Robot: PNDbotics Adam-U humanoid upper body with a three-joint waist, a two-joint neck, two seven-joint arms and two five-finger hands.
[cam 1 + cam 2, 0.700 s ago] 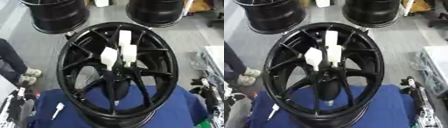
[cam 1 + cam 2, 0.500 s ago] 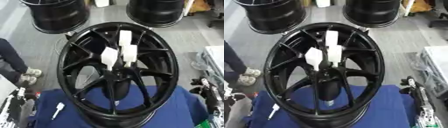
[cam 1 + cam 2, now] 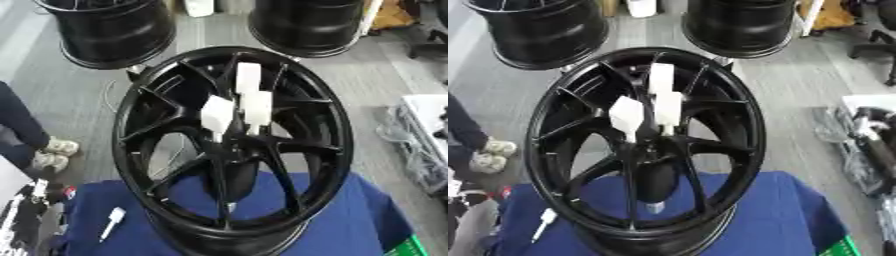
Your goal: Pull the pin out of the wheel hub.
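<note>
A large black wheel hub (image 3: 232,145) lies flat on a blue cloth (image 3: 350,220), its spokes facing me. Three white blocks stick out near its centre: one high (image 3: 248,77), one on the left (image 3: 217,112) and one on the right (image 3: 258,106). A small pale stub (image 3: 654,207) shows low inside the rim. A loose white pin (image 3: 112,220) lies on the cloth to the left. My left hand (image 3: 22,217) shows at the lower left corner, away from the hub. My right hand (image 3: 877,150) is a dark shape at the right edge, also away from it.
Two more black wheels (image 3: 114,30) (image 3: 311,22) stand on the grey floor behind. A person's leg and shoes (image 3: 48,150) are at the left edge. A white surface with cables (image 3: 429,130) is on the right, and a green object (image 3: 411,247) is at the lower right corner.
</note>
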